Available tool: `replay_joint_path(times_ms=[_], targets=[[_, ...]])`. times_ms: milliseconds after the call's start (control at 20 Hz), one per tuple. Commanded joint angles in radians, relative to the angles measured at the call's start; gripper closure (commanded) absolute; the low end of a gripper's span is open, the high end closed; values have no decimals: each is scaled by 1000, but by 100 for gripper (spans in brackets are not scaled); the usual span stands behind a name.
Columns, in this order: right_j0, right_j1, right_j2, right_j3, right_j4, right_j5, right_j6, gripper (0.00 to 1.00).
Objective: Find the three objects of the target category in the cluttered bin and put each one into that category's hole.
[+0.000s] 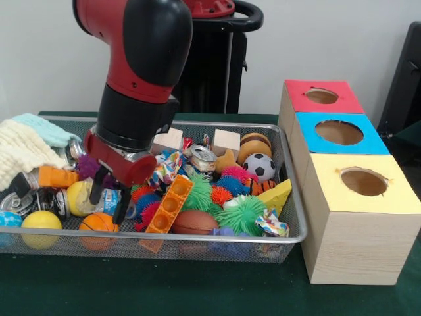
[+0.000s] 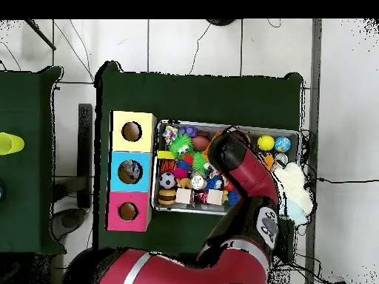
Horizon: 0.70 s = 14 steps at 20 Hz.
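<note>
My gripper [image 1: 108, 199] hangs open in the left part of the wire mesh bin [image 1: 293, 227], its two black fingers [image 1: 122, 208] spread just above a small orange basketball [image 1: 96, 224]. Nothing is gripped between them. Beside it lie a yellow ball [image 1: 41, 220], an orange block with holes [image 1: 170, 204], a brown football [image 1: 194, 222], a soccer ball [image 1: 262, 166] and a green spiky ball [image 1: 242, 214]. Right of the bin stand three boxes with round holes: red [image 1: 321, 96], blue [image 1: 339, 131], yellow [image 1: 363, 181]. In the overhead view the arm [image 2: 240, 159] covers the gripper.
Knitted cloths [image 1: 23, 151] drape over the bin's left end, near crushed cans [image 1: 197, 157], and two wooden blocks [image 1: 226, 141] lie at the back of the bin. Overhead, the three boxes [image 2: 130, 171] stand left of the bin [image 2: 229, 124] on the green table. A yellow cup [image 2: 9, 143] sits on another table.
</note>
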State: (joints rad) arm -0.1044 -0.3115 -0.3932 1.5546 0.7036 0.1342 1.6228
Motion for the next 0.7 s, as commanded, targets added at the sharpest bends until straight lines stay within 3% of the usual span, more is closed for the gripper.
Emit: replay_joint_path(times_ms=[50, 250, 700], targets=[[13, -44, -14, 30, 5, 161, 256, 0], [21, -84, -35, 83, -7, 194, 254, 0], [-33, -125, 29, 188, -21, 122, 215, 0]])
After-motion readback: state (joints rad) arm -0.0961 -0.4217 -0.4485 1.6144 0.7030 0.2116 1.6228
